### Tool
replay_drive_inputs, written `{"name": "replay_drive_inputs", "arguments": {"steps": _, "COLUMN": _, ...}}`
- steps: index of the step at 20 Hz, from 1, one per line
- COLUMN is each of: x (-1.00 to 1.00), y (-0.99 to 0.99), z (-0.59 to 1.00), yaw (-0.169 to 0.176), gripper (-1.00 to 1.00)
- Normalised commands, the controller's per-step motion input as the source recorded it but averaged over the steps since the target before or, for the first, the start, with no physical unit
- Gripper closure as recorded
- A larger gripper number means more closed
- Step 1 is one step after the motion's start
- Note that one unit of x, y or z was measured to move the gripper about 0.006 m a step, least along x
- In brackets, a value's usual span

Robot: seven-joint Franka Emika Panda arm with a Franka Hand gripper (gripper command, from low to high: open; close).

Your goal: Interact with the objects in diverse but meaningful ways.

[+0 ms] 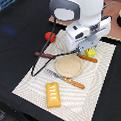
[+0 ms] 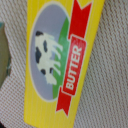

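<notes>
the small bright yellow butter block, printed with a cow and a red "butter" ribbon, fills the wrist view, lying flat on the pale woven placemat. in the exterior view only its yellow corner shows beneath the gripper, which hangs directly over it, probably lined up for a pick. whether the jaws are apart or together i cannot tell. just beside it sits the tan round plate. farther out are the orange-yellow ridged pastry, red round tomato, dark-brown sausage and orange-handled fork.
</notes>
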Motion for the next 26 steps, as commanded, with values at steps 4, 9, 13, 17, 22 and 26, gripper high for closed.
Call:
{"name": "replay_drive_inputs", "arguments": {"steps": 4, "x": 0.0, "y": -0.35, "z": 1.0, "yaw": 0.0, "gripper": -1.0}}
{"name": "replay_drive_inputs", "arguments": {"steps": 9, "x": 0.03, "y": -0.41, "z": 0.76, "yaw": -0.007, "gripper": -1.0}}
{"name": "replay_drive_inputs", "arguments": {"steps": 13, "x": 0.04, "y": -0.61, "z": 0.43, "yaw": -0.009, "gripper": -1.0}}
{"name": "replay_drive_inputs", "arguments": {"steps": 17, "x": 0.02, "y": -0.75, "z": 0.24, "yaw": -0.006, "gripper": -1.0}}
{"name": "replay_drive_inputs", "arguments": {"steps": 22, "x": 0.01, "y": -0.87, "z": 0.09, "yaw": 0.0, "gripper": -1.0}}
{"name": "replay_drive_inputs", "arguments": {"steps": 26, "x": -0.04, "y": -0.99, "z": 0.0, "yaw": 0.0, "gripper": -1.0}}
